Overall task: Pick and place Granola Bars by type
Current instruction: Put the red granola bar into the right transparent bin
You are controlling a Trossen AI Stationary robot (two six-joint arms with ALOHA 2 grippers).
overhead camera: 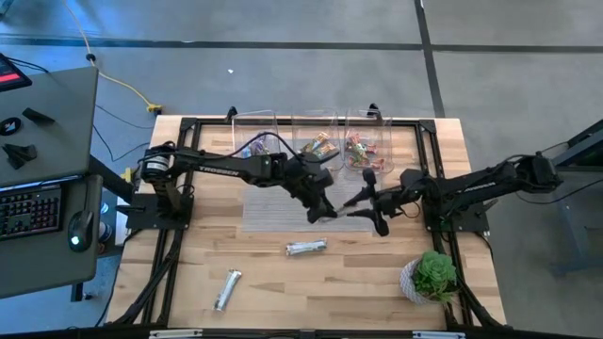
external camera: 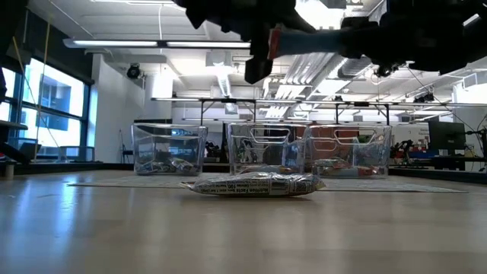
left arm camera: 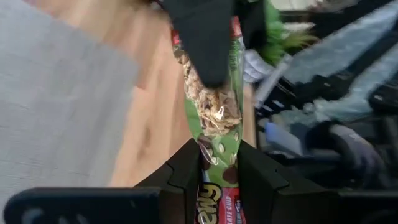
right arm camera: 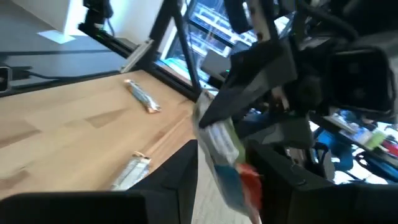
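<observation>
Red-and-green granola bar [left arm camera: 214,118]: held above the grey mat [overhead camera: 273,215] at table centre, between both arms; one end clamped in the left gripper [overhead camera: 325,213], the other end between the right gripper's still-open fingers, as the two wrist views show.

Left gripper: reached in from the left side, fingers [left arm camera: 180,177] closed on the bar's wrapper.

Right gripper: reached in from the right side, fingers [right arm camera: 180,174] open around the same bar [right arm camera: 227,155].

Silver-white granola bar [overhead camera: 306,248]: flat on bare wood just in front of the mat; seen side-on in the low view [external camera: 251,185].

Second silver-white granola bar [overhead camera: 227,289]: flat on the wood nearer the front-left, well apart from the first.

Three clear plastic bins [overhead camera: 316,141]: in a row along the far edge; sorted bars inside, purple ones [overhead camera: 261,146] in the left bin, red-and-green ones [overhead camera: 359,151] in the right.

Potted plant [overhead camera: 431,275]: front right of the table.
</observation>
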